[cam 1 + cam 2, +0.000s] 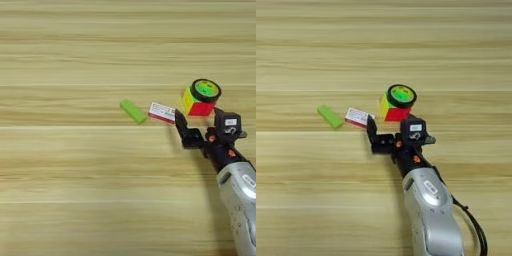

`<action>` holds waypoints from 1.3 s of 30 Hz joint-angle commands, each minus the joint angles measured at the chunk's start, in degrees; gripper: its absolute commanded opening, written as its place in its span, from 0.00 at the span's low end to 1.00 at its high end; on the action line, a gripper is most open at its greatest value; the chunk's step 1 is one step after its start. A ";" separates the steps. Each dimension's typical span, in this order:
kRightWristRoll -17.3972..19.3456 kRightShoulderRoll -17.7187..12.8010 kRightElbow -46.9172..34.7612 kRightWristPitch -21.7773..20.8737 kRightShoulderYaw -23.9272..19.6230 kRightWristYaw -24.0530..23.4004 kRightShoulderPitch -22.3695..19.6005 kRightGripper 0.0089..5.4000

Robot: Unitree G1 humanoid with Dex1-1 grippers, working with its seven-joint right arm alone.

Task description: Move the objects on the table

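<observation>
Pincer [387, 131] is spread open with nothing in it, moving above the worktop [75, 190] just short of the puzzle cube [197, 104], which has the black tape ring [205, 90] sitting on top. White-and-red card [162, 112] lies below and beside its left finger; the lime-green bar [133, 110] lies further left. I'd go in slowly so the ring doesn't slide off. No containers here.

A black tape ring [401, 95] sat atop a multicoloured puzzle cube [394, 111], right of centre on the wooden table [75, 190]. Left of the cube lay a white-and-red card [162, 112], then a tilted lime-green bar [133, 110].
</observation>
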 commanded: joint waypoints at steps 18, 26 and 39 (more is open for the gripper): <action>-4.48 1.71 3.94 -3.42 2.05 -4.11 0.69 0.99; -4.41 2.14 5.68 -3.07 1.67 -4.34 0.40 0.99; -4.11 2.33 6.91 -2.49 1.98 -4.19 0.03 0.86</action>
